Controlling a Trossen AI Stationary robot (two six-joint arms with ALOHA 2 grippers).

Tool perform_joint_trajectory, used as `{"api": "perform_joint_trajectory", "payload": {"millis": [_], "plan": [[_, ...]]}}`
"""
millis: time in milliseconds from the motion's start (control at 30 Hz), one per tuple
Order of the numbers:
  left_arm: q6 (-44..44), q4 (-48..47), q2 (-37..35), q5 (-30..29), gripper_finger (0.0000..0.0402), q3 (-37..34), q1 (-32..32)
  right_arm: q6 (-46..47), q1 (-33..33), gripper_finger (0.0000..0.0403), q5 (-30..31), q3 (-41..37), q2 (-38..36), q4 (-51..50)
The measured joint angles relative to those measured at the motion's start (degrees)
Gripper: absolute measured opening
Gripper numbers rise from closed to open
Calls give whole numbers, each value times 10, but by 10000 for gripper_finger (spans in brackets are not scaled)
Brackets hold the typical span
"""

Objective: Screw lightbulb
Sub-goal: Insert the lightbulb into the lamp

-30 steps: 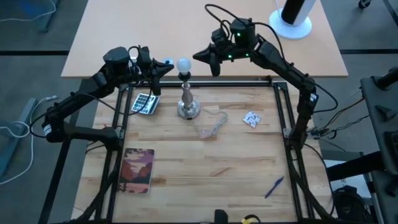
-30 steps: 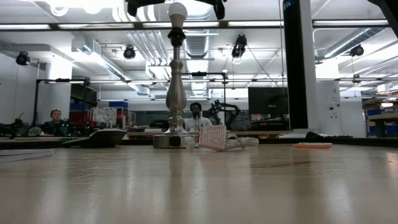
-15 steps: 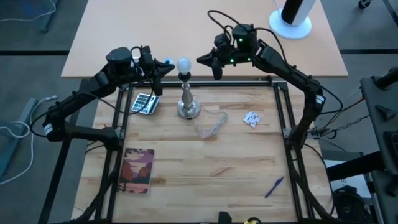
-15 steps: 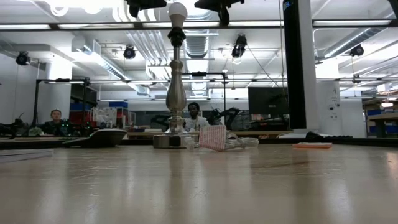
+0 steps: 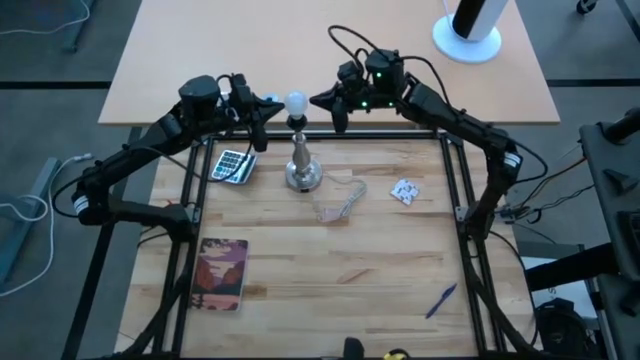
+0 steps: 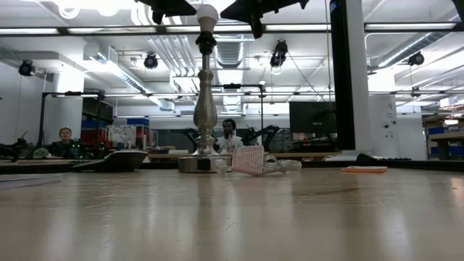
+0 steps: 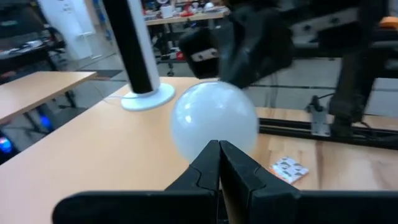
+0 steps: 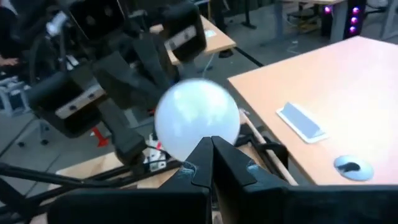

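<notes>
High view: the lightbulb (image 5: 295, 101) sits on top of the silver lamp stand (image 5: 301, 165), which stands upright near the far edge of the wooden table (image 5: 330, 280). The left gripper (image 5: 266, 106) is just beside the bulb on one side, its fingers pressed together and empty. The right gripper (image 5: 330, 103) is near the bulb on the other side, fingers likewise pressed together, holding nothing. Also on the table: a calculator (image 5: 232, 166), a small white packet (image 5: 405, 191), a mesh pouch (image 5: 340, 203), a booklet (image 5: 222, 273) and a blue pen (image 5: 440, 300).

Low view: the bulb (image 6: 207, 12) is seated in the black socket (image 6: 206, 41) at the top of the stand (image 6: 202, 116). Both grippers show as dark shapes at bulb height, one on either side; contact cannot be judged here. Two people (image 6: 65, 138) sit in the room behind.

Left wrist view: the closed fingers (image 7: 214, 168) point at the bulb (image 7: 214, 121), with the other arm dark behind it.

Right wrist view: the closed fingers (image 8: 214, 163) point at the bulb (image 8: 196, 118) from the opposite side, the left arm beyond.
</notes>
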Motion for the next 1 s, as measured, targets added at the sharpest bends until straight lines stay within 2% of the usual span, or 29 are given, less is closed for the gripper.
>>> {"api": "perform_joint_trajectory", "payload": {"millis": [767,1000], "plan": [[-2,3,19,-19,0,0,3,-7,6,0,-2,-4,0,3],[-5,9,22,-54,0,0,1,-20,18,0,-11,-4,0,5]]}}
